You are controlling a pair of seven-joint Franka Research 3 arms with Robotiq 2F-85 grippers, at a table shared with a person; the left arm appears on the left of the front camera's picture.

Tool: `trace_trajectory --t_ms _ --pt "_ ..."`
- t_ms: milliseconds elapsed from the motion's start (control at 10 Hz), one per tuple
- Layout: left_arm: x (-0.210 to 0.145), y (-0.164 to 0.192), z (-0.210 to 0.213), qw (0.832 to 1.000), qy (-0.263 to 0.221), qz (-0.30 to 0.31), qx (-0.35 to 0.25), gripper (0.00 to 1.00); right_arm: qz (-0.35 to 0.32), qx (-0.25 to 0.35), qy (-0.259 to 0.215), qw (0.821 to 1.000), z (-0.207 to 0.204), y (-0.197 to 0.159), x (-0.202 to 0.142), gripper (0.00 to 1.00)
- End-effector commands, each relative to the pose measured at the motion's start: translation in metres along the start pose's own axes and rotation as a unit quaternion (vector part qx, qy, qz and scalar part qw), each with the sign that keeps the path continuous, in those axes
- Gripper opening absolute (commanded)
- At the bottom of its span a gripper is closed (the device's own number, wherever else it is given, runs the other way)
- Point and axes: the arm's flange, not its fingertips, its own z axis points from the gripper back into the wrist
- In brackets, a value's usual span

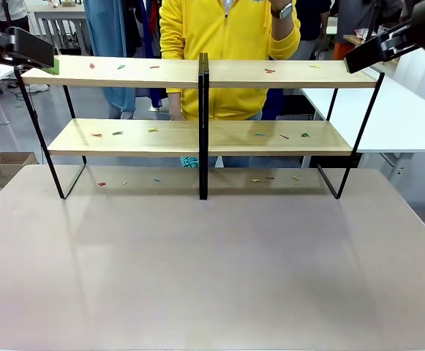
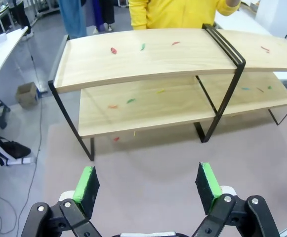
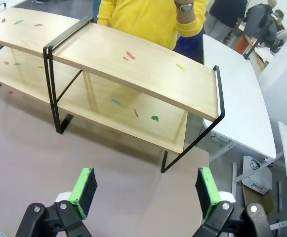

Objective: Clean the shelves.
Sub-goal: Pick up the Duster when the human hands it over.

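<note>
Wooden boards of the shelves (image 1: 124, 73) stand on the far part of the table (image 1: 212, 278) in the front view. They are dotted with coloured scraps (image 1: 117, 133) too small to identify, and a person in yellow (image 1: 227, 44) is partly hidden behind them. The left gripper (image 1: 44, 58) and right gripper (image 1: 358, 58) are cut off at the top corners, their jaws unreadable. The left wrist view shows green pads (image 2: 87, 183) spread wide and empty before the shelves' left unit. The right wrist view shows the same empty spread facing the right unit, with a white table (image 3: 242, 113) beyond.

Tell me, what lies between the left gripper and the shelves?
Left wrist view: bare tabletop up to the shelves, save one red scrap near their legs.
</note>
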Motion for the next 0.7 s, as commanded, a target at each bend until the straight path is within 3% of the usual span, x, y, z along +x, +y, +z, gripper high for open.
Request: trace_trajectory --t_ms 0,500,600 --pt "-0.002 -0.017 -0.006 1.000 -0.010 -0.003 0.005 1.00 -0.011 0.001 0.000 1.000 -0.002 -0.001 0.002 1.00" --pt "0.004 -0.045 -0.006 0.999 -0.014 -0.036 -0.025 1.00 -0.014 0.000 0.004 1.000 -0.004 -0.006 -0.001 1.00" --pt "0.003 -0.047 -0.005 0.997 -0.007 -0.055 -0.055 1.00 -0.014 0.000 0.003 1.000 -0.004 -0.007 -0.001 1.00"
